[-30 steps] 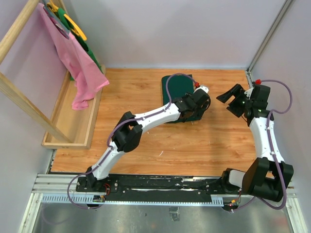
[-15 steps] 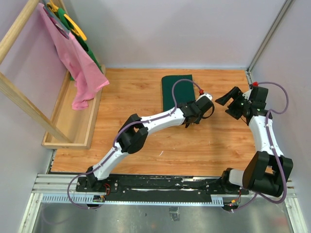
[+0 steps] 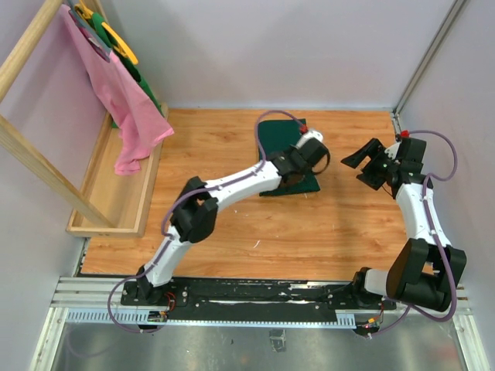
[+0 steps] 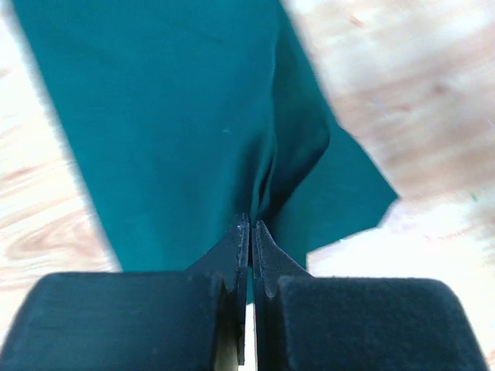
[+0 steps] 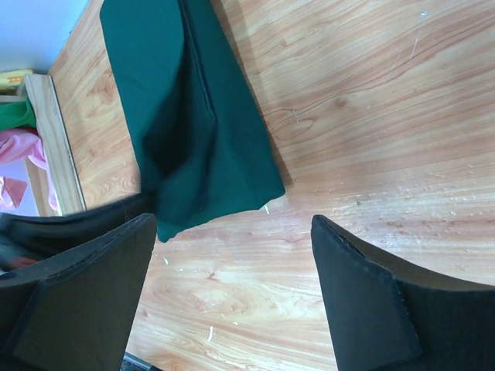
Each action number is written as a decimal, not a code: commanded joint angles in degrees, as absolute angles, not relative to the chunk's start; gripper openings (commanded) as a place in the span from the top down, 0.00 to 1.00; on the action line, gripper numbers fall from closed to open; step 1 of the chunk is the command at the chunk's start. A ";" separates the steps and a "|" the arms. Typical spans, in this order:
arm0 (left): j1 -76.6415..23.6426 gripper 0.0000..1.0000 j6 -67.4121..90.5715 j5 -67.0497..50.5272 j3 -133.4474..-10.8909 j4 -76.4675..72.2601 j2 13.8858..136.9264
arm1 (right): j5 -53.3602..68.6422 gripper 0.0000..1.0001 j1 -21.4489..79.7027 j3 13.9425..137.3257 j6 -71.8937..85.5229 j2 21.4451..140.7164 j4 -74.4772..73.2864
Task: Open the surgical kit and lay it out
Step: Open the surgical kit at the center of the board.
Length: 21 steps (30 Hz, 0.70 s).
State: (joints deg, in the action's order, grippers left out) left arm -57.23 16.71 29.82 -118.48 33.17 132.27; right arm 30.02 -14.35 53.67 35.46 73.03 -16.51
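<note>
The green cloth wrap (image 3: 274, 135) lies folded flat at the far centre of the wooden table (image 3: 217, 236). The left gripper (image 4: 249, 224) has its jaws pressed together, pinching a raised fold near the wrap's near right corner. The right gripper (image 3: 362, 164) hangs right of the wrap, apart from it, with its jaws wide over bare wood.

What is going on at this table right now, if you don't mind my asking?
The left end effector is shut on a fold of the dark green cloth wrap, which lies on the wooden table toward its far edge. The wrap is mostly closed, with only a ridge of cloth pinched up, and none of its contents show yet. The right end effector hangs open off to the right, holding nothing.
</note>
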 commanded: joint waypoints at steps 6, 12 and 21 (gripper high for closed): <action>-43.08 1.00 30.67 38.69 -93.72 25.81 108.38 | 26.95 0.18 -5.81 59.37 26.63 76.05 -20.81; -36.13 1.00 38.11 39.43 -73.61 22.42 95.35 | 18.52 0.19 9.50 69.06 19.50 84.16 -26.11; -31.18 0.62 44.33 39.23 -57.33 19.48 91.95 | 0.96 0.22 30.73 82.73 9.95 98.38 -33.77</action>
State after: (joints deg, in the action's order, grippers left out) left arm -32.67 39.68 37.41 -60.01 22.41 93.32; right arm 11.42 24.67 78.61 16.16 94.30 -27.70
